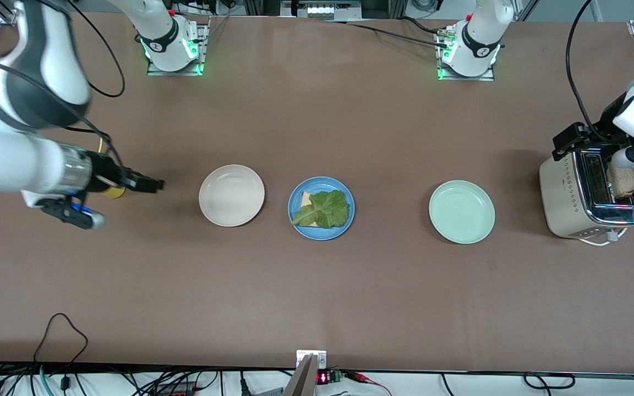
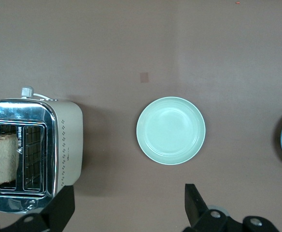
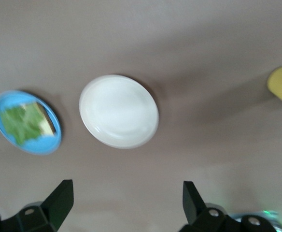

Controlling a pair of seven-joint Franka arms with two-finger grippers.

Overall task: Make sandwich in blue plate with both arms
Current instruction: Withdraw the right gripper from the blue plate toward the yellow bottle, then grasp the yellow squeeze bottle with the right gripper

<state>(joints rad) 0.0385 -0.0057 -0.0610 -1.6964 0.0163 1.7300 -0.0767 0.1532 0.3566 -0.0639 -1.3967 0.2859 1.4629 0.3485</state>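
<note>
Blue plate [image 1: 321, 208] sits mid-table, roughly centred between the two long edges. On it: one bread slice [image 1: 307, 202], mostly covered by a lettuce leaf [image 1: 325, 209]. No second slice on top; sandwich incomplete.

Cream plate [image 1: 231, 195] lies just beside the blue plate toward the right arm's end of the table, not touching. Mint plate [image 1: 462, 212] lies toward the left arm's end, farther off from the blue plate than the cream one is. All three plates run in a line along the table's length; cream and mint are bare.

Toaster [image 1: 589, 196] stands near the short edge at the left arm's end. A bread slice [image 2: 1, 158] stands up out of one slot.

Left gripper [image 2: 129, 205] is over the toaster, fingers spread wide, nothing between them; the wrist view shows toaster, mint plate and an edge of the blue plate below.

Right gripper [image 1: 149, 184] is in the air near the short edge at the right arm's end, beside the cream plate, fingers wide in the wrist view, holding nothing. A yellow object [image 1: 113, 192] shows partly under this arm; identity unclear.
</note>
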